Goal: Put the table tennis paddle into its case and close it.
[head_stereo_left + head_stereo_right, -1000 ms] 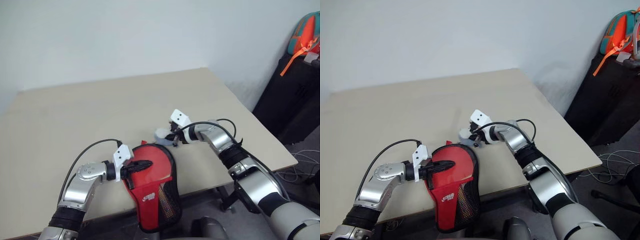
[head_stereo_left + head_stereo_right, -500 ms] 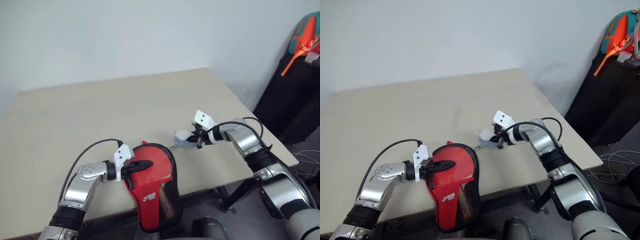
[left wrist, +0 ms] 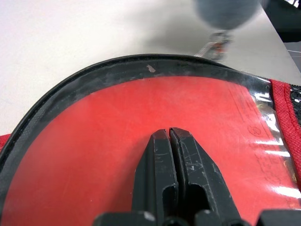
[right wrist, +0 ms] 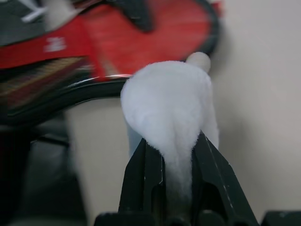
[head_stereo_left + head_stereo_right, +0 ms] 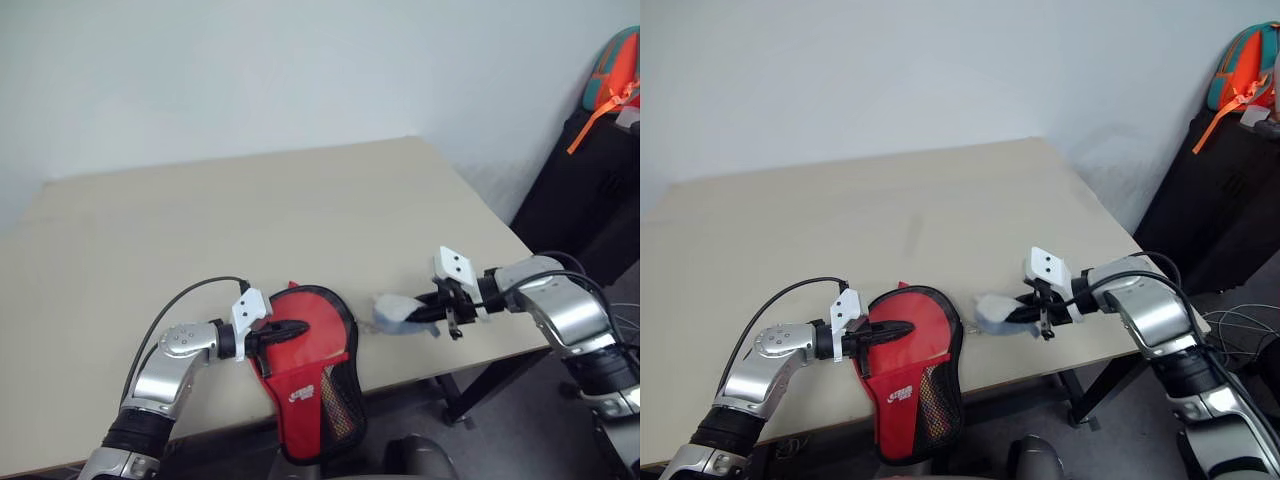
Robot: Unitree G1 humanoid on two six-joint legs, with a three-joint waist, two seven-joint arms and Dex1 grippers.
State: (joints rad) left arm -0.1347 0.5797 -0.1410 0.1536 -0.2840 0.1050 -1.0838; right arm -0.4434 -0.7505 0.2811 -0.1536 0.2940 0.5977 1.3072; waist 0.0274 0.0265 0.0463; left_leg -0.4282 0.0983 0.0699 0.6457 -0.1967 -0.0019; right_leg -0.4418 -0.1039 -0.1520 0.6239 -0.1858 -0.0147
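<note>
The case (image 5: 325,310) lies red side up at the table's front edge, its narrow mesh end hanging over the edge. My left gripper (image 5: 298,328) is shut, and its fingertips (image 3: 162,141) rest on the clear panel over the round red face. To the right of the case, my right gripper (image 5: 425,315) is shut on a whitish fluffy wad (image 4: 164,94) above the table. A small chain (image 3: 214,44) shows between the wad and the case's black zip rim. Whether the red under the panel is the table tennis paddle I cannot tell.
The beige table (image 5: 250,210) stretches away behind the case, and its right corner lies just beyond my right arm. A black cabinet (image 5: 580,190) with an orange and teal backpack (image 5: 612,70) stands to the right. Cables lie on the floor there.
My right gripper has carried the whitish wad to the right and nearer the table's front edge, away from the case. The left gripper and the case have stayed put.
</note>
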